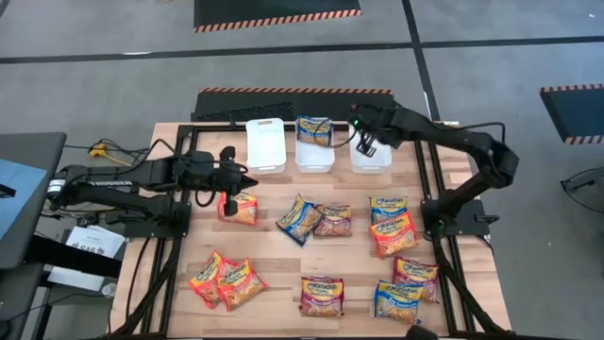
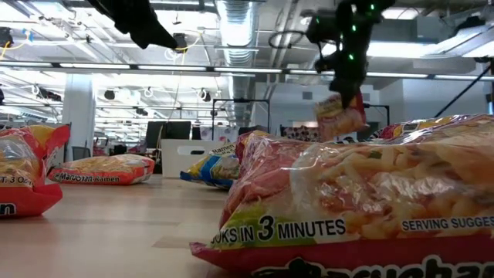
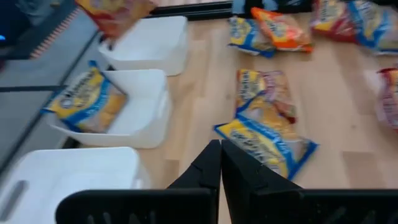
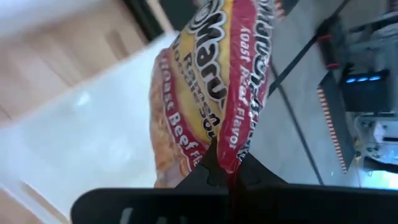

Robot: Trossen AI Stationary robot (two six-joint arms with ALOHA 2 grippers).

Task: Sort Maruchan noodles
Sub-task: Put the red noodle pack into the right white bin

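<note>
R gripper (image 1: 369,147) is raised over the right-hand tub (image 1: 371,157) at the far edge of the worktop (image 1: 283,264), jaws clamped on the edge of a dark red noodle packet (image 4: 211,81) marked roast beef flavor; the packet hangs clear above the white tub, not touching it as far as the low view shows. L gripper (image 1: 249,181) sits high over the worktop's left side, jaws fully closed w/ nothing between them, tips well above the packets. Three white tubs in a row at the far edge: left tub (image 1: 265,144) holds no packet, middle tub (image 1: 314,149) holds one blue packet (image 1: 313,129). Remaining packets lie loose on the worktop: a blue packet (image 1: 298,218) overlapping a dark red packet (image 1: 333,220) near center; a blue/orange pair (image 1: 392,227) at right; two orange packets (image 1: 226,281) side by side at near left; one dark red packet (image 1: 322,295) near center front; a dark red packet (image 1: 415,274) and another blue packet (image 1: 396,301) at near right. Low view: nearest packet fills the foreground, print reads "3 minutes"; open room w/ ceiling ducts behind
</note>
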